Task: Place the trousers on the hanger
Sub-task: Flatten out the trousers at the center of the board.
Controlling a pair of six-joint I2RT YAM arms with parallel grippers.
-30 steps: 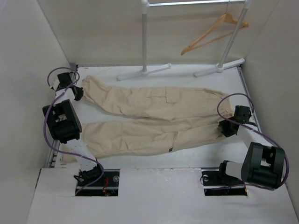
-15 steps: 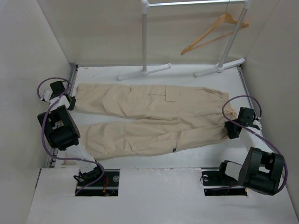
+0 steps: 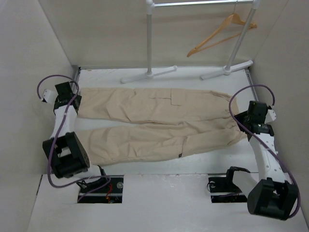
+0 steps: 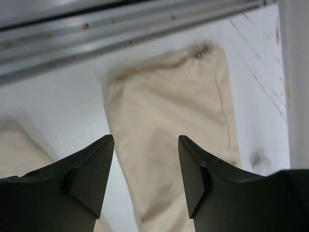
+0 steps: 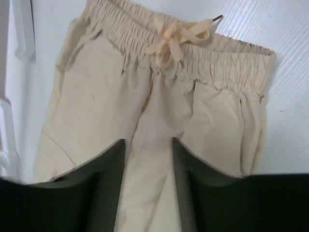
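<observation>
Lying flat, the cargo trousers are hovered over by the left gripper at a cuff and the right gripper at the waistband, both partly open, empty.

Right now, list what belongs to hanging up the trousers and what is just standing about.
For the job: trousers, hanger, left hand and right hand, both open.
Standing about: clothes rack holding the hanger, table.
</observation>
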